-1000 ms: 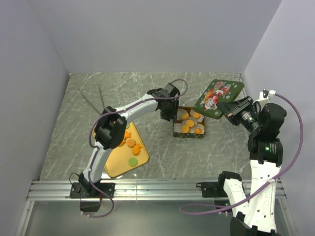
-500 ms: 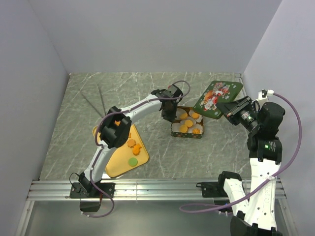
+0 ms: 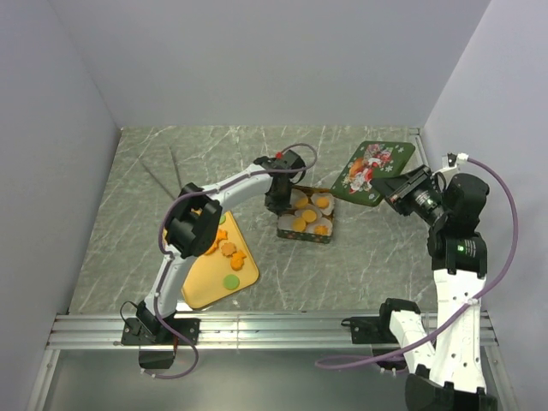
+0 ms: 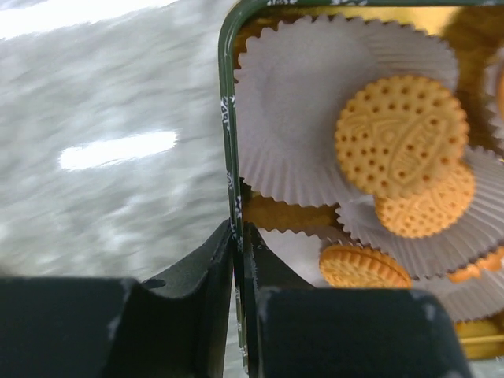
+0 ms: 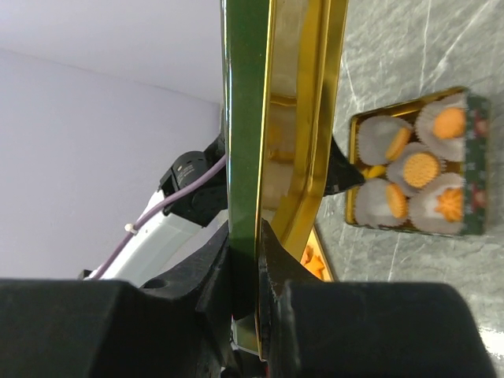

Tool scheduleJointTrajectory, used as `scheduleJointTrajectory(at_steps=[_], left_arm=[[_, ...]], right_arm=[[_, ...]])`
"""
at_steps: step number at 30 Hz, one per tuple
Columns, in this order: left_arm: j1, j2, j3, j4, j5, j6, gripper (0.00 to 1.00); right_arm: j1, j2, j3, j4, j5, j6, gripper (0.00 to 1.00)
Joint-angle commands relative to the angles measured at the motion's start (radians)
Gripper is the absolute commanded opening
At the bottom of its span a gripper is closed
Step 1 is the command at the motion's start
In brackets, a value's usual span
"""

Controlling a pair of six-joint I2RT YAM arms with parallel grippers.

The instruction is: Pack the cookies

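Both busy: left hand (image 4: pixel 237 236) pinches cookie tin (image 4: pixel 227 118) wall; right hand (image 5: pixel 246 236) clamps lid (image 5: pixel 244 118) edgewise. Keep tin flat, cookies (image 4: pixel 402 134) settled; level lid before lowering.

The tin (image 3: pixel 304 237) is shown with cookies (image 4: pixel 402 134) laid in paper cups (image 4: pixel 299 94) inside it. Left of the tin a tray (image 3: pixel 199 289) is set, with others lying on it. Right of and behind the tin, the lid (image 3: pixel 372 171) is held tilted by the right gripper (image 3: pixel 396 190). The tin's left wall is pinched by the left gripper (image 4: pixel 238 236).
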Motion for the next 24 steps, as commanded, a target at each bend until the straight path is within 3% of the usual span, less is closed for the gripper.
scheduleJointTrajectory(at_steps=[1,11,19,24], left_arm=[[0.051,-0.103,-0.097,-0.047,-0.075,-0.023,0.15],[0.125,-0.247,-0.286,-0.002,-0.098,-0.063,0.19],[0.143,-0.310,-0.280,0.001,-0.044,-0.065,0.48],[0.278,-0.498,-0.384,0.039,-0.006,-0.080,0.61]], right_arm=[[0.034,0.029,0.003,0.090,-0.021,-0.004,0.00],[0.146,0.116,-0.048,0.184,-0.075,0.030,0.00],[0.301,0.239,-0.052,0.272,-0.139,0.013,0.00],[0.306,0.287,-0.157,0.514,-0.168,0.163,0.00]])
